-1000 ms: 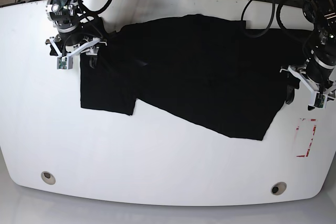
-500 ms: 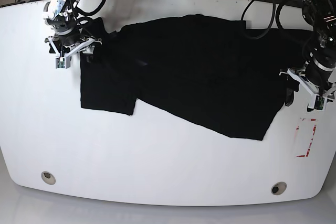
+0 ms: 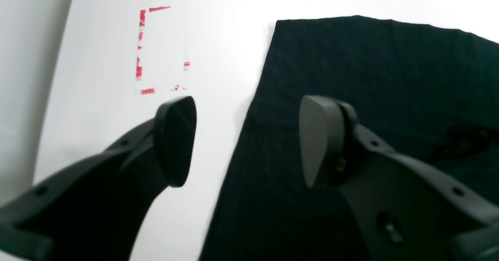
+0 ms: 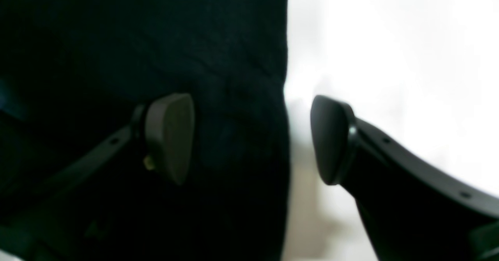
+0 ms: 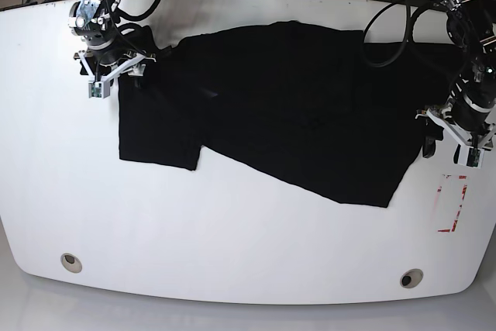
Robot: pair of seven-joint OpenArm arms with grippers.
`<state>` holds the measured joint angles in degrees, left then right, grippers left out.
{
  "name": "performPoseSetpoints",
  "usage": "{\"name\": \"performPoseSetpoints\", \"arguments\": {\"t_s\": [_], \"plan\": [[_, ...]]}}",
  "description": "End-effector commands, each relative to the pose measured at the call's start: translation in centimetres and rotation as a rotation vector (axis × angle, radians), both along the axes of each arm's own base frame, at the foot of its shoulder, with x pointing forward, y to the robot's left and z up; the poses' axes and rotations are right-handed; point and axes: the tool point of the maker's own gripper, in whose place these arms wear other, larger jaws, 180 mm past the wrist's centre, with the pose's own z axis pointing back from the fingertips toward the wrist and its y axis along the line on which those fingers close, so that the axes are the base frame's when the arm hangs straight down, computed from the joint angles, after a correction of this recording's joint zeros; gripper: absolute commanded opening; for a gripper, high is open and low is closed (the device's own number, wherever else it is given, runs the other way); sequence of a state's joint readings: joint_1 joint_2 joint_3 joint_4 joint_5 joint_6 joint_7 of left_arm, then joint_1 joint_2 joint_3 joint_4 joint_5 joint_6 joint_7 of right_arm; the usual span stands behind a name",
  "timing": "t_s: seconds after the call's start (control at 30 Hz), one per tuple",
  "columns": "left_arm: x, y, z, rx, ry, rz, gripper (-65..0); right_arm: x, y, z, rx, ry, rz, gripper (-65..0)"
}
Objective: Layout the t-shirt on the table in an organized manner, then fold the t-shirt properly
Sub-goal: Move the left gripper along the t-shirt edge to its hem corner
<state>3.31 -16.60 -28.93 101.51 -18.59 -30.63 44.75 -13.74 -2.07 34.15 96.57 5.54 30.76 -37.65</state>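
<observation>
bench (image 5: 232, 246): wide glossy white top with rounded edges, carrying everything in the base view; bare along its near edge.
t-shirt (image 5: 294, 106): black fabric spread flat across the far part of the bench, plain dark side up, no print showing. One squared-off flap hangs down at the base view's left, the long lower hem slants down towards the right and ends in a corner near the red mark.
left fingers (image 3: 241, 140): at the base view's right end of the shirt, standing wide apart with nothing between the pads. In the left wrist view the shirt's straight edge runs through the gap: the right-hand pad is over black fabric, the left-hand pad is over bare white bench. Whether either pad touches down cannot be told.
right fingers (image 4: 249, 140): at the base view's far left corner of the shirt, parted with nothing clamped. In the right wrist view the fabric edge runs through the gap nearer the right-hand pad; the left-hand pad is over the cloth, the right-hand pad over white bench. Contact with the cloth cannot be told; the view is blurred.
red mark (image 5: 452, 203): red-outlined rectangle on the bench, just beyond the shirt's right edge, near the left fingers.
grommet holes (image 5: 70, 262): two round grey holes near the bench's front edge, well apart from the shirt.
</observation>
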Motion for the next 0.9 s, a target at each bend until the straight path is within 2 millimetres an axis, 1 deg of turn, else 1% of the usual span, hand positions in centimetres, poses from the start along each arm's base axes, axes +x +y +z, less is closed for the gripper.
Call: {"name": "performPoseSetpoints", "arguments": {"t_s": [0.0, 0.17, 0.3, 0.37, 0.43, 0.47, 0.5, 0.63, 0.73, 0.77, 0.87], "plan": [[1.1, 0.6, 2.0, 0.005, -0.063, 0.006, -25.8, 0.8, 1.2, 0.6, 0.017, -0.032, 0.026, -20.5], [1.8, 1.0, 1.7, -0.017, -0.060, 0.021, -25.8, 1.2, 2.6, 0.5, 0.029, -0.033, 0.062, -20.5], [2.4, 1.6, 1.2, -0.044, -0.053, 0.049, -25.8, 1.4, 3.0, 0.5, 0.036, -0.035, 0.067, -20.8], [2.7, 1.9, 1.0, -0.058, -0.049, 0.065, -25.8, 1.4, 3.0, 0.5, 0.036, -0.035, 0.067, -22.4], [3.0, 2.1, 0.7, -0.072, -0.045, 0.077, -25.8, 1.4, 3.0, 0.5, 0.036, -0.035, 0.067, -26.2], [3.4, 2.3, 0.6, -0.086, -0.043, 0.086, -25.8, 1.5, 3.0, 0.5, 0.036, -0.036, 0.067, -30.9], [3.7, 2.4, 0.6, -0.092, -0.043, 0.089, -25.8, 1.5, 3.0, 0.5, 0.036, -0.036, 0.068, -34.2], [4.8, 2.9, -0.1, -0.134, -0.032, 0.109, -25.8, 1.9, 3.1, 0.7, 0.036, -0.046, 0.070, -52.5], [5.7, 3.2, -0.7, -0.170, -0.021, 0.123, -25.8, 2.1, 3.1, 0.8, 0.031, -0.046, 0.074, -63.7], [5.9, 3.2, -0.8, -0.180, -0.018, 0.127, -25.8, 2.1, 3.1, 0.8, 0.031, -0.046, 0.074, -65.0], [7.1, 3.3, -1.7, -0.217, 0.005, 0.137, -25.8, 2.1, 3.1, 0.9, 0.033, -0.047, 0.076, -64.4]]}}
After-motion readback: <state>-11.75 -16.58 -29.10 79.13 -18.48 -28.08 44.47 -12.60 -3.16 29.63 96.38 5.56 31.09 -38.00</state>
